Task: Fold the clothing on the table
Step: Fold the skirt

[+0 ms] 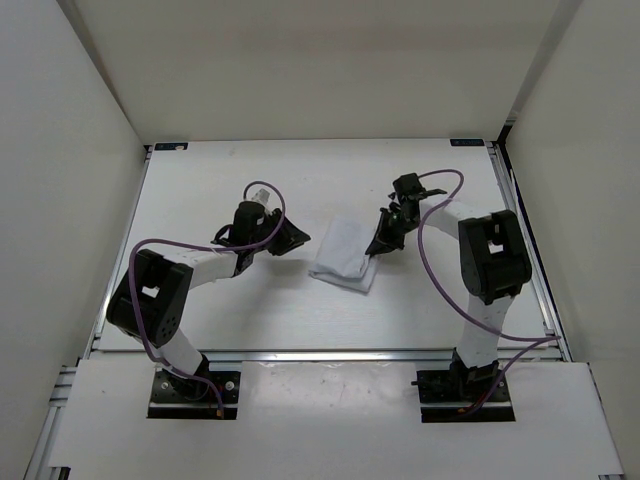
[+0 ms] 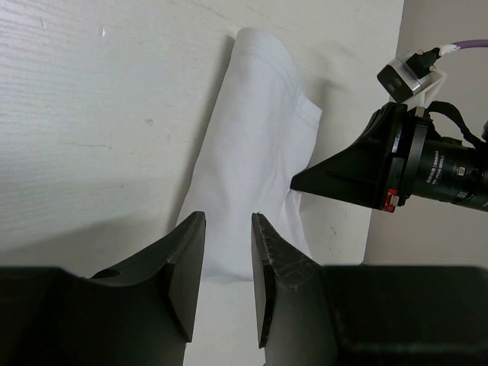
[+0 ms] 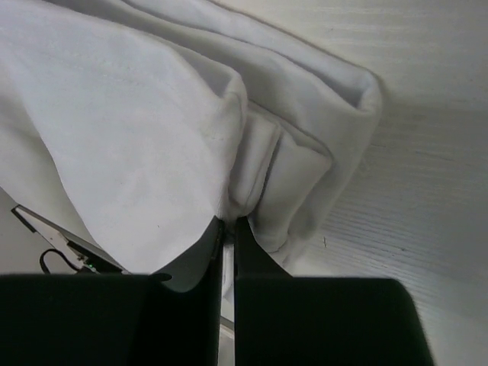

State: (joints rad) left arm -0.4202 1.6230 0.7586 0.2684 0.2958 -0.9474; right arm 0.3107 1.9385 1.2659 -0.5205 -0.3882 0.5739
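The clothing (image 1: pixel 342 255) is a white cloth folded into a small bundle in the middle of the table (image 1: pixel 230 170). My right gripper (image 1: pixel 378 245) reaches in from the right and is shut on a fold at the cloth's right edge. The right wrist view shows that fold of fabric (image 3: pixel 137 114) pinched between the tips (image 3: pixel 227 221). My left gripper (image 1: pixel 300 240) hovers just left of the cloth. Its jaws stand open (image 2: pixel 229 221) with nothing between them, and the cloth (image 2: pixel 255 145) lies beyond the tips. The right gripper (image 2: pixel 296 183) is also in the left wrist view.
White walls enclose the table on the left, back and right. An aluminium rail (image 1: pixel 320 355) runs along the near edge, and another (image 1: pixel 535 270) down the right side. Purple cables (image 1: pixel 440 290) loop off both arms.
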